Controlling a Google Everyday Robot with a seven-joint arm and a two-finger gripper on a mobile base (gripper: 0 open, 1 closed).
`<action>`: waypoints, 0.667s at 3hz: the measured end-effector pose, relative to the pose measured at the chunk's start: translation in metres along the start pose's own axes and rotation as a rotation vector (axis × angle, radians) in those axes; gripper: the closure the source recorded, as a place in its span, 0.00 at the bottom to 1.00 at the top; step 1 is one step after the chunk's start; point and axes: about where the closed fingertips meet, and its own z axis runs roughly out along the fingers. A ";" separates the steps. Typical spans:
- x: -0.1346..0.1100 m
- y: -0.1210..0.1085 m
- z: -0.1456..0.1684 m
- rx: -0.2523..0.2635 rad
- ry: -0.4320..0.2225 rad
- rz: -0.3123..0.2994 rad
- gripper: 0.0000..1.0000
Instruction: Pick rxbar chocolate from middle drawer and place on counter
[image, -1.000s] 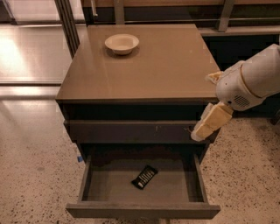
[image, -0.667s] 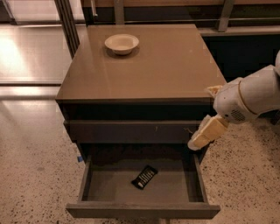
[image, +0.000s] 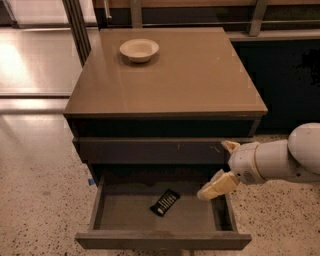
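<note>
The rxbar chocolate (image: 165, 202), a small flat black bar with white print, lies tilted on the grey floor of the middle drawer (image: 160, 240), which is pulled out. My gripper (image: 223, 167) is open and empty. It hangs at the drawer's right rear corner, to the right of the bar and a little above it. Its lower cream finger (image: 217, 186) reaches over the drawer's right side. The glossy tan counter (image: 170, 85) tops the cabinet.
A pale bowl (image: 139, 50) sits at the back left of the counter. A shut drawer front with pale scratches (image: 150, 150) lies above the open drawer. Speckled floor surrounds the cabinet. Dark railing posts stand behind it on the left.
My arm and gripper have moved down and to the left, from beside the shut drawer front to over the open drawer's right rear corner. The bar has not moved.
</note>
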 end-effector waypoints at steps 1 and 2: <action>0.042 0.013 0.058 -0.037 -0.033 0.045 0.00; 0.044 0.013 0.061 -0.039 -0.034 0.048 0.00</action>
